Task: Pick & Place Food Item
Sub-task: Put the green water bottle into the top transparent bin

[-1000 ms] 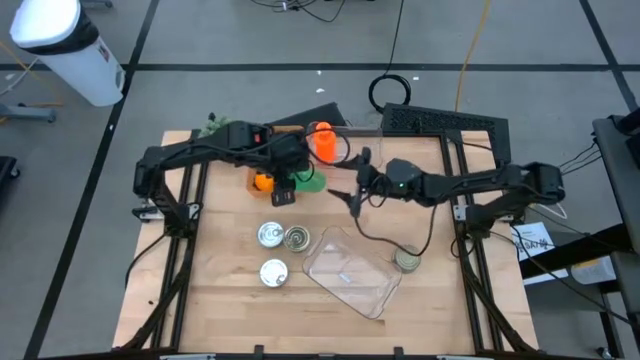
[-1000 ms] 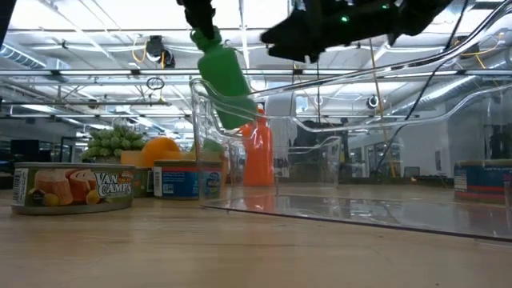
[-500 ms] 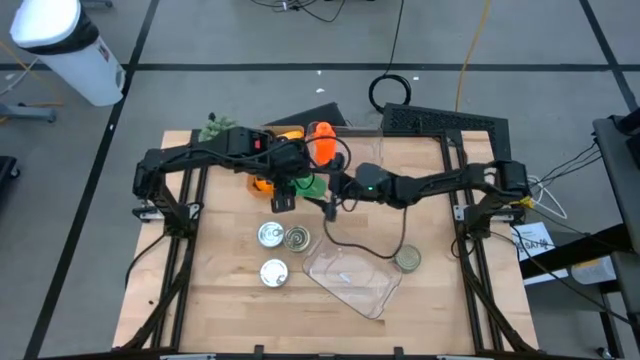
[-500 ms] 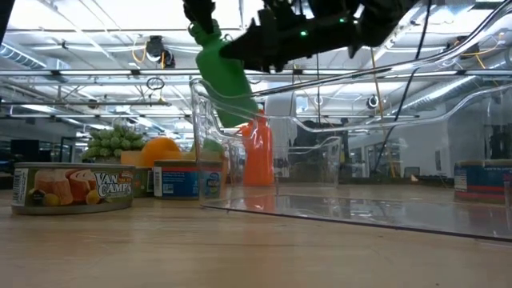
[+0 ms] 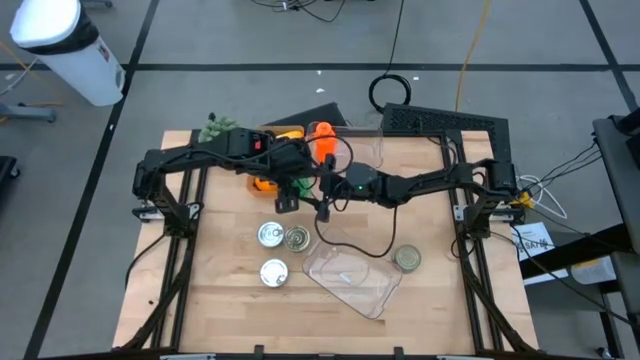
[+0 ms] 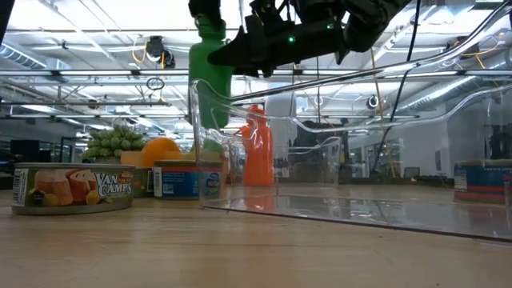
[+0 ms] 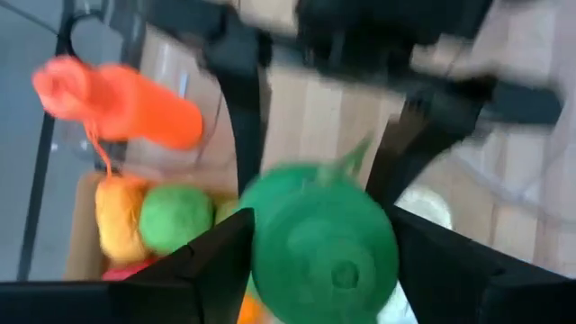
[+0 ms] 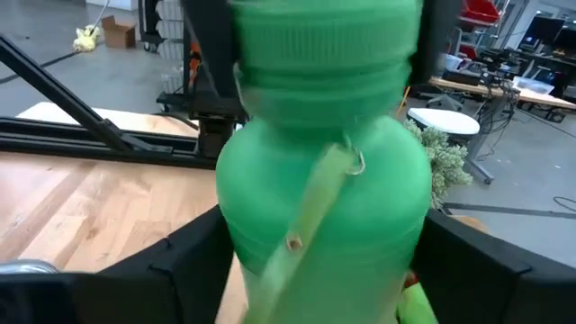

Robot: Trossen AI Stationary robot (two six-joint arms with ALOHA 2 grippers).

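Low view: green bottle [image 6: 210, 76] seemingly between hands

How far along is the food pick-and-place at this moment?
Done: the green bottle is lifted off the table. In hand: left gripper holds its top while right gripper closes in beside it. Left: the clear tray holds nothing, so placing remains.

One camera looks straight down over the whole surface [image 5: 230, 300]; another sits level at its edge. Both wrist cameras press close to the green bottle [image 8: 324, 193] (shared by all four views).
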